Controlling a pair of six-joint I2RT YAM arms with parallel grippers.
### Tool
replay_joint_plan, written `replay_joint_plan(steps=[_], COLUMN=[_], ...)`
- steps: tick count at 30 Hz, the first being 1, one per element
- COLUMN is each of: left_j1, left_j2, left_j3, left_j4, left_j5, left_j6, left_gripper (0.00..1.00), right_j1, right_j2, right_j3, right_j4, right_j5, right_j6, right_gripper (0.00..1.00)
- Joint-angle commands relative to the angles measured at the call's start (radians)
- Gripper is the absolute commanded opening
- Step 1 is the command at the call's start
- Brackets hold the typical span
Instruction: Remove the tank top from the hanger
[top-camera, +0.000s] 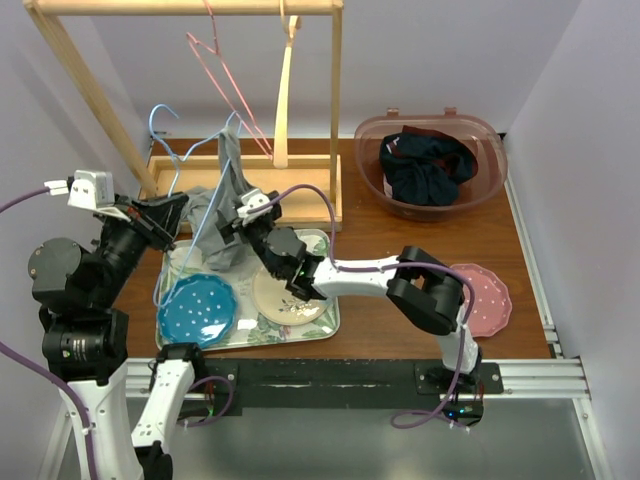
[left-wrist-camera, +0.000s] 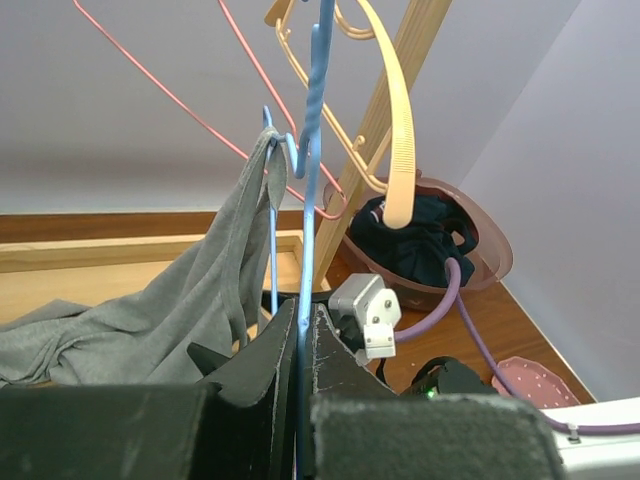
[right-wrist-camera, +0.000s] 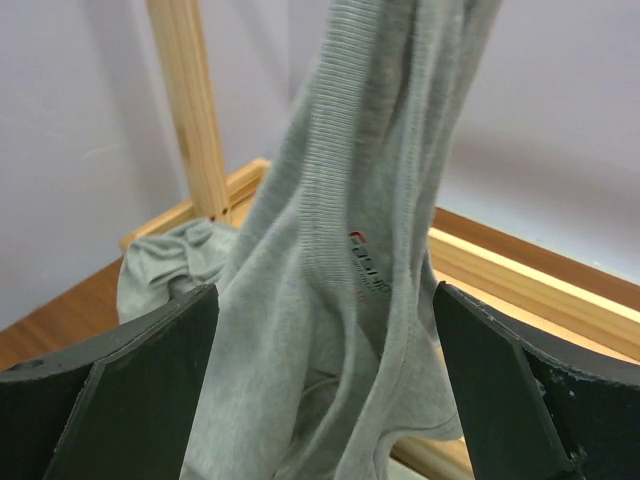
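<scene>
**Blue hanger clamped, grey tank top straddled**

- Pinching the wire of the blue hanger (left-wrist-camera: 308, 200) in the left gripper (left-wrist-camera: 300, 322), closed tight on it with no gap showing
- Holding that hanger (top-camera: 163, 118) up at the left of the table (top-camera: 380, 332), just in front of the wooden rack (top-camera: 335, 100)
- Carrying the tank top (left-wrist-camera: 200, 290) by one bunched strap looped over the hanger's far tip
- Draping the rest of the tank top (top-camera: 222, 215) down and leftward, pooling on the rack's base and reaching the far rim of the tray (top-camera: 331, 322)
- Spreading the right gripper (right-wrist-camera: 325, 300) wide open around the hanging cloth, gripping nothing
- Bracketing the tank top (right-wrist-camera: 340, 250) between both dark fingers (right-wrist-camera: 130, 400), filling almost the whole gap: just beside both in the wrist view, contact there impossible to tell
- Reaching in with the right gripper (top-camera: 238, 215) from the tray side, over the beige plate (top-camera: 285, 300)
- Also cataloguing:
  - a blue plate (top-camera: 197, 308) on the tray
  - a pink plate (top-camera: 490, 300) on the bare table at the right
  - a basket (top-camera: 365, 150) of dark clothes at the far right
  - a pink hanger (top-camera: 230, 85) and a cream hanger (top-camera: 287, 90) on the rack's top bar
</scene>
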Motion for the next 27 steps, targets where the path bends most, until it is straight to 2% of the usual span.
replay_joint_plan(steps=[1,3,5,6,7,9,10,15,19,22,24,27], left_j1=[0.004,0.002,-0.004,-0.005,-0.006,-0.007,-0.007,-0.007,-0.007,-0.012,-0.013,-0.021], left_j2=[-0.012,-0.010,-0.015,-0.013,-0.018,-0.026,-0.033,-0.038,-0.050,-0.073,-0.090,-0.118], left_j3=[0.001,0.004,0.006,0.007,0.008,0.003,0.000,-0.012,0.001,-0.014,-0.064,-0.146], left_j4=[0.053,0.053,0.050,0.047,0.043,0.028,0.024,-0.019,-0.027,-0.001,0.039,0.063], left_j5=[0.029,0.027,0.027,0.021,0.012,-0.045,-0.071,-0.229,-0.235,-0.142,-0.020,0.065], left_j6=[-0.027,-0.027,-0.027,-0.021,-0.015,0.016,0.027,0.090,0.108,0.090,0.071,0.064], left_gripper=[0.00,0.00,0.00,0.00,0.00,0.00,0.00,0.00,0.00,0.00,0.00,0.00], right_j1=[-0.003,-0.006,-0.008,-0.009,-0.014,-0.018,-0.020,-0.030,-0.084,-0.129,-0.155,-0.185], right_j2=[0.035,0.077,0.109,0.114,0.115,0.100,0.089,0.017,-0.079,-0.118,-0.153,-0.187], right_j3=[0.041,0.085,0.113,0.116,0.110,0.084,0.076,0.029,-0.042,-0.076,-0.103,-0.129], right_j4=[0.226,0.208,0.182,0.194,0.212,0.254,0.255,0.266,0.248,0.223,0.222,0.211], right_j5=[0.087,0.107,0.145,0.158,0.170,0.193,0.190,0.188,0.145,0.132,0.122,0.125], right_j6=[-0.025,-0.049,-0.066,-0.071,-0.082,-0.089,-0.096,-0.129,-0.113,-0.122,-0.116,-0.086], right_gripper=[0.93,0.91,0.78,0.65,0.34,0.15,0.00,0.00,0.00,0.00,0.00,0.00])
